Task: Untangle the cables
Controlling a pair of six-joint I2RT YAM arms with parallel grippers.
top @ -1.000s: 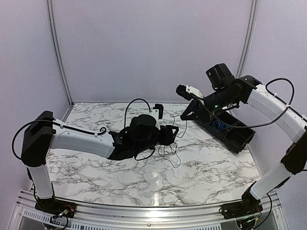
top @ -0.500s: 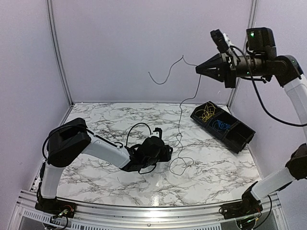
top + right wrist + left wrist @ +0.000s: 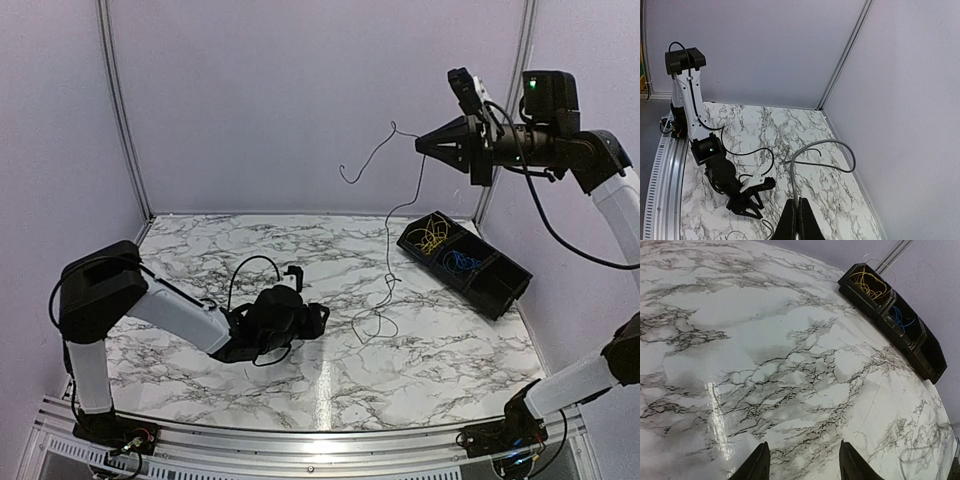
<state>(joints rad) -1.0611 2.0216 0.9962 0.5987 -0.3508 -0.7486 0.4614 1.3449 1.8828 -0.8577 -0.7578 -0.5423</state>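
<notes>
Where pale lilac walls [image 3: 300, 100] enclose the glossy grey-veined marble tabletop [image 3: 200, 240], the right gripper [image 3: 420, 146], raised high, pinches a black cable [image 3: 388, 250] trailing into loops on the marble. A yellow cable [image 3: 432, 238] and a blue cable [image 3: 458, 262] fill neighbouring compartments of a black tray [image 3: 505, 292]. The left gripper [image 3: 805, 460] is low, its jaws spread and empty.

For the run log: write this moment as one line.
right gripper: shut on black cable, held high | black cable: dangling onto table | left gripper: open, empty, near table

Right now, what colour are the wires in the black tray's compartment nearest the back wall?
Yellow; the thin looping wires show best in the left wrist view.
</notes>
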